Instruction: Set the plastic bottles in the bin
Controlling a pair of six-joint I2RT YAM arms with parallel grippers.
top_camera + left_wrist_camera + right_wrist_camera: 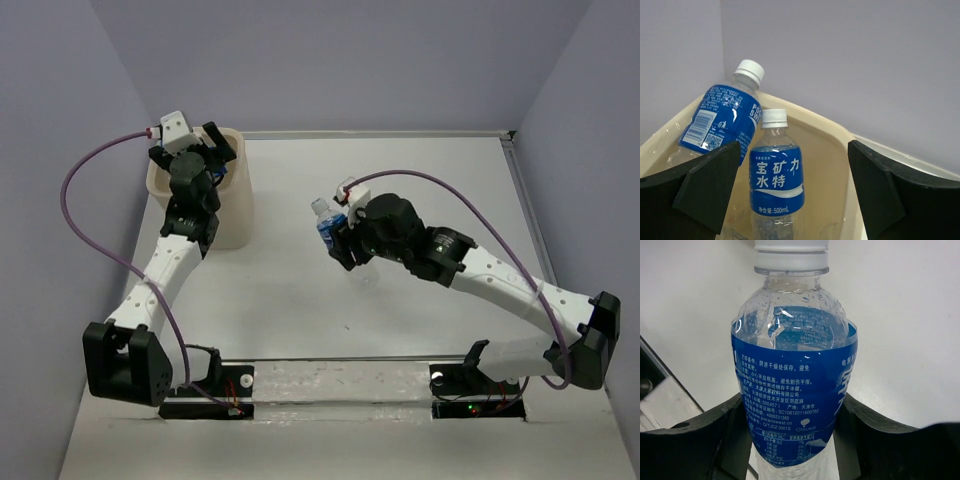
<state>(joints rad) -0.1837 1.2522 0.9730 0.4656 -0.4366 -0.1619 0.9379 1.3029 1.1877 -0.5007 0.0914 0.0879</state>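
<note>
Meanwhile, over the middle of the bench (420, 180), the right tool (792, 440) clamps a plastic bottle (795, 390) by its labelled body, cap pointing toward the far side. The bin (235, 215) stands well to its left, where the left tool (215, 150) hangs with fingers spread above two bottles (776, 180) already inside.
</note>
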